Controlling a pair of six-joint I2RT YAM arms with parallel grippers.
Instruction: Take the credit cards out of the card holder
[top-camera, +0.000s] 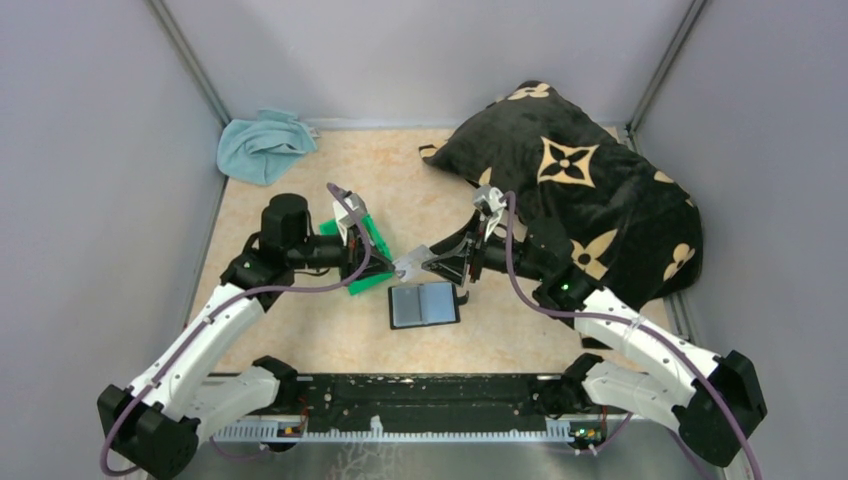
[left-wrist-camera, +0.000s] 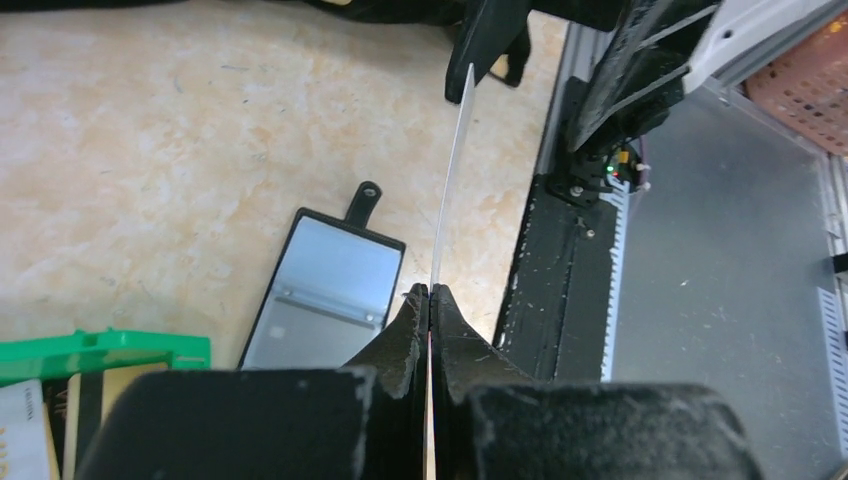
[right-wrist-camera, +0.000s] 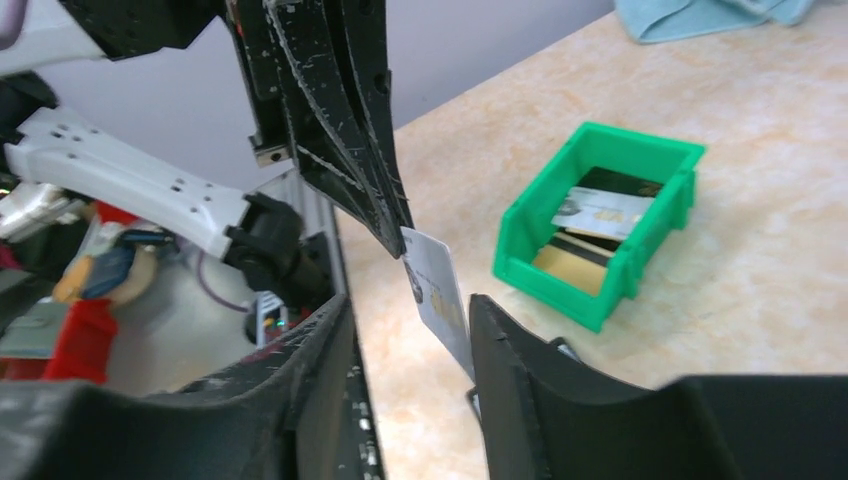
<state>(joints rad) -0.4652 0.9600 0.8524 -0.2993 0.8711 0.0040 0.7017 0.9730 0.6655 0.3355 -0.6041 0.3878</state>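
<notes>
Beige marbled table (top-camera: 300, 330), grey walls. Nearest, the card holder (top-camera: 424, 305) lies open. Just beyond, the left gripper (left-wrist-camera: 430, 292) is clamped on a pale credit card (left-wrist-camera: 452, 170), with the right gripper's (right-wrist-camera: 408, 305) jaws apart around it. Farther back, a green bin (right-wrist-camera: 560, 285) holds more credit cards (right-wrist-camera: 598, 212).

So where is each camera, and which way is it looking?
Top camera: above and behind, looking down at the table; left arm and right arm show.
Left wrist: on the left arm, looking past the left tool, shut on a pale card, at the card holder.
Right wrist: behind the open right tool, facing the green bin.
Both wrist views share that card.
</notes>
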